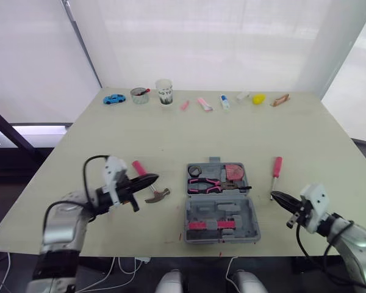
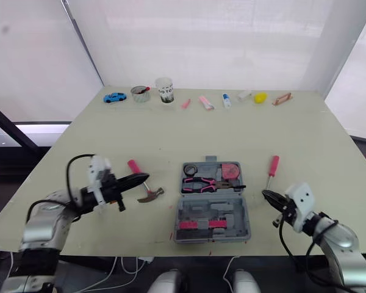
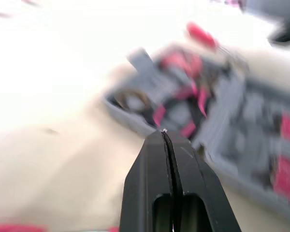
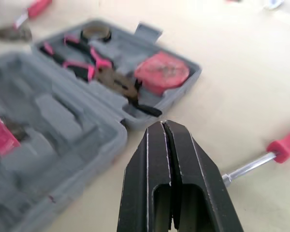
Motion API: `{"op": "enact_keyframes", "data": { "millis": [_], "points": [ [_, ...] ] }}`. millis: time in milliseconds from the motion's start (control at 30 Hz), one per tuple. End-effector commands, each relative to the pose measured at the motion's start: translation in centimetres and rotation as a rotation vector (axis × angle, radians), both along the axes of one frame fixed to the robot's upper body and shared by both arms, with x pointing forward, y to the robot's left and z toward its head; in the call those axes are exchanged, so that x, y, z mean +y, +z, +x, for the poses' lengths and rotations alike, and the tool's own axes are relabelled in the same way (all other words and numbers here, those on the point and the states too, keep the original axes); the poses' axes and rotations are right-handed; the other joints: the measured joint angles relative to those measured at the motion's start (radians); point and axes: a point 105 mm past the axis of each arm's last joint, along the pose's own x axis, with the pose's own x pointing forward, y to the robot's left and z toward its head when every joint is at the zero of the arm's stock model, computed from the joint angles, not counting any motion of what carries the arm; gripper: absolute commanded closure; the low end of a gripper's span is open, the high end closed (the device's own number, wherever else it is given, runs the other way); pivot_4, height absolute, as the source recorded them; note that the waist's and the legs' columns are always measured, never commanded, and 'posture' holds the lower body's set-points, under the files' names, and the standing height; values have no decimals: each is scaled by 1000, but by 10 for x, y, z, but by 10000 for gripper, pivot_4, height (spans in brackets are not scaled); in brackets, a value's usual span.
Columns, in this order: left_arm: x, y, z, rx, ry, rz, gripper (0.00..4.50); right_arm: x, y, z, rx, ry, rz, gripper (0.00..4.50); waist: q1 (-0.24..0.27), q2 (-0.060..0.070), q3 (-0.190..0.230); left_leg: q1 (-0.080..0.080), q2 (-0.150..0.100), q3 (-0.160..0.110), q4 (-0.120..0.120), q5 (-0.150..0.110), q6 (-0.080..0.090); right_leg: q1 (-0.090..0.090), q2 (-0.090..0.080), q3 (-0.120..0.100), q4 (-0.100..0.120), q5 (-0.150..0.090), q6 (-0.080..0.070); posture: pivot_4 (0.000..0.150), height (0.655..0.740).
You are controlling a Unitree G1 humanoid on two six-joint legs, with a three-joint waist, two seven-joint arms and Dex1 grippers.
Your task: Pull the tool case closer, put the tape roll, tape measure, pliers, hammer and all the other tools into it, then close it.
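We see tool case (image 1: 247, 215) open, close in, w/ tape roll (image 1: 195, 170), pliers (image 1: 204, 183), tape measure (image 1: 234, 173) inside. Hammer (image 1: 159, 195) & screwdriver (image 1: 276, 171) lie outside on table, either side. Left gripper (image 1: 152, 179), right gripper (image 1: 276, 196) pressed together, empty.

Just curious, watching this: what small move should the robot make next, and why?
Probably open the left end effector and lower it onto the hammer. It is shut, and the hammer lies close by on the table, outside the open tool case.

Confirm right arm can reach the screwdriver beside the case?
Probably yes: the right gripper sits just short of the screwdriver, nothing between them, tool case off to one side. It is shut, so it must open first.
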Motion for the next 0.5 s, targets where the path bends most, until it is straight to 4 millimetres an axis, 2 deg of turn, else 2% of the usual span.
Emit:
{"op": "enact_keyframes", "data": {
  "millis": [33,67,200,233,300,400,433,467,500],
  "points": [
    [20,15,-12,-74,78,-25,44442,-18,18,-10,-60,-98,43,45000,0,0,0,1,0,0,0,0,0,0,0,1,0,0,0,1500,7400],
    [25,14,-16,-73,105,-32,44442,-24,17,-15,-56,-119,47,45000,0,0,0,1,0,0,0,0,0,0,0,1,0,0,0,1500,7400],
    [59,0,-40,-41,219,-16,35053,-62,9,-38,-39,-279,46,45000,2,0,0,3,0,1,0,0,0,1,-1,1,0,-2,-4,1500,7400],
    [69,-6,-49,-24,249,-12,29888,-71,6,-46,-31,-327,56,39899,1,0,0,3,0,1,0,0,0,1,-1,2,0,-2,-4,1500,7400],
    [85,-16,-63,1,302,-8,22723,-83,2,-59,-22,-387,67,32683,-1,0,0,4,1,2,-2,0,0,1,-1,3,-1,-3,-4,1500,7400],
    [112,-29,-81,14,410,35,6793,-98,-1,-75,-25,-451,81,16159,-1,0,0,4,1,3,-3,0,0,0,-1,3,-1,-3,-3,1500,7400],
    [120,-32,-84,5,456,56,2700,-103,-2,-80,-26,-475,95,11808,-1,-1,0,4,2,3,-3,0,0,0,-1,3,-1,-4,-2,1500,7400],
    [128,-35,-88,2,501,74,0,-108,-3,-85,-30,-499,113,7036,-1,-1,0,5,2,3,-3,0,0,0,-2,3,-1,-5,-1,1500,7400],
    [136,-38,-93,1,540,88,0,-112,-4,-92,-30,-516,115,2557,-1,-1,0,6,3,2,-3,0,0,1,-3,3,-1,-5,-1,1500,7400]
  ]
}}
